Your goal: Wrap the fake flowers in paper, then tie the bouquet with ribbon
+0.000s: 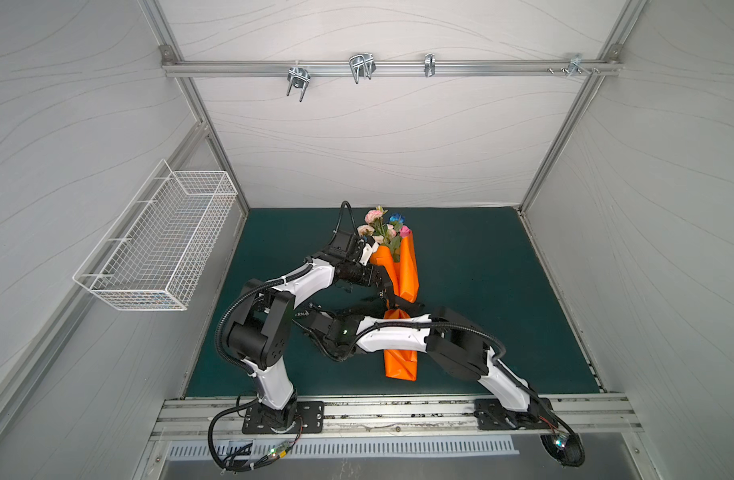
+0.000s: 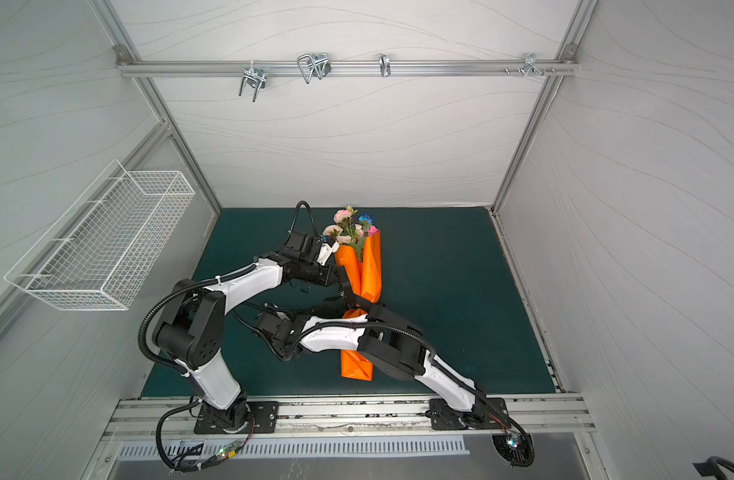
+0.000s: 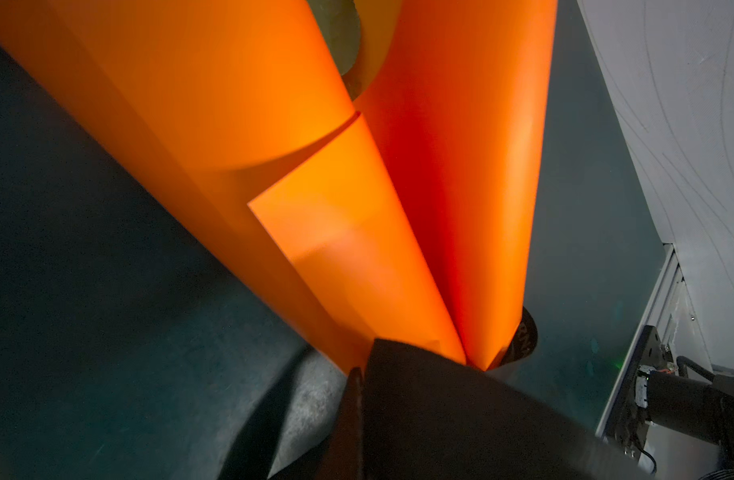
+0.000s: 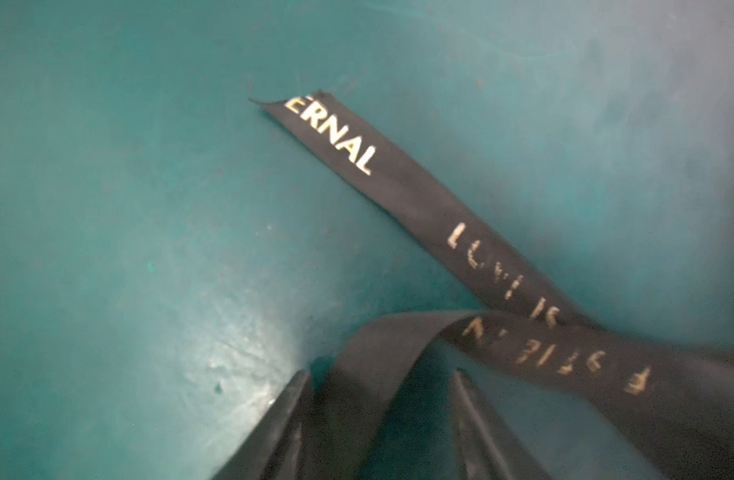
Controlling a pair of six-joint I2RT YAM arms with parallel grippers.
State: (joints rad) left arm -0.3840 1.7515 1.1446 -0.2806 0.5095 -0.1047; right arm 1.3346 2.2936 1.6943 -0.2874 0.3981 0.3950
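The bouquet of fake flowers [image 1: 380, 226] [image 2: 348, 226] lies on the green mat [image 1: 481, 291], its pink, cream and blue blooms at the far end. Orange wrapping paper [image 1: 407, 270] [image 3: 315, 145] is rolled round its stems. A black ribbon [image 1: 392, 297] [image 4: 398, 183] with pale lettering crosses the middle of the wrap. My left gripper [image 1: 384, 277] [image 3: 359, 370] sits at the wrap's left side, shut on the black ribbon. In the right wrist view my right gripper [image 4: 382, 374] hangs low over the mat with its jaws apart. A loop of the ribbon passes between them. In both top views its own arm mostly hides it.
A white wire basket [image 1: 157, 241] hangs on the left wall. Metal hooks [image 1: 361, 68] hang from the rail on the back wall. My right forearm [image 1: 394, 332] lies across the lower half of the orange wrap. The ribbon's loose end [image 1: 302, 314] trails left on the mat.
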